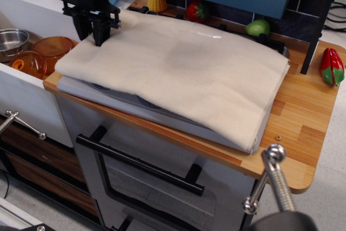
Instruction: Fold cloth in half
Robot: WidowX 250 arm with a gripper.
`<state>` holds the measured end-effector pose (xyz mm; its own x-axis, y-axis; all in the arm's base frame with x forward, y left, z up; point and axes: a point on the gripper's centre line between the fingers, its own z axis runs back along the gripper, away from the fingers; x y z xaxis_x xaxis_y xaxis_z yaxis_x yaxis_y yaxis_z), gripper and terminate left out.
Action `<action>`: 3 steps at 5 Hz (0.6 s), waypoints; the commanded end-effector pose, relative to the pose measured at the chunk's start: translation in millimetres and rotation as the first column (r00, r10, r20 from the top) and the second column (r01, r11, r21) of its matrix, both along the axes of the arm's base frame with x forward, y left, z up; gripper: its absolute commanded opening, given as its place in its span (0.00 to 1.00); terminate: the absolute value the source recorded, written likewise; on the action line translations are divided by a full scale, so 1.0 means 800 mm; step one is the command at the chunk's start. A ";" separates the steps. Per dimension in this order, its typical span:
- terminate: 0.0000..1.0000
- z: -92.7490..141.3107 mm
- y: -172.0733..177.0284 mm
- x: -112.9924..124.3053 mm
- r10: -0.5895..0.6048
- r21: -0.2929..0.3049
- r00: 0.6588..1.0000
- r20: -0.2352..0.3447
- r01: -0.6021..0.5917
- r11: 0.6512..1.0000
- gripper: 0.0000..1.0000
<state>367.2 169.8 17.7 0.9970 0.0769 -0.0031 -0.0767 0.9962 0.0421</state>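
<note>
The cloth (178,68) is a large cream sheet with a faint grey smudge near its middle. It lies layered over a flat grey-white panel (102,94) on the wooden counter (303,117). My gripper (93,37) points down at the cloth's far left corner. Its black fingers (100,32) are drawn close together, and the tips press into the cloth's edge, so it looks shut on the fabric there. The corner itself is hidden behind the fingers.
Two orange bowls (51,47) and a steel bowl (11,41) sit in the sink to the left. A toy corn (157,0), strawberry (197,11) and green fruit (258,27) line the back. A red pepper toy (331,66) lies at the right. A metal clamp (273,177) stands in the foreground.
</note>
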 end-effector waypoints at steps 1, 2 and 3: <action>0.00 0.029 -0.009 0.014 0.018 -0.048 0.999 0.047 -0.015 0.999 0.00; 0.00 0.080 -0.021 0.023 0.030 -0.111 0.993 0.111 -0.018 0.994 0.00; 0.00 0.132 -0.060 0.041 0.045 -0.165 0.989 0.143 -0.021 0.986 0.00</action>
<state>394.5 112.3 85.2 0.9909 0.1346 0.0078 -0.1314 0.9768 -0.1694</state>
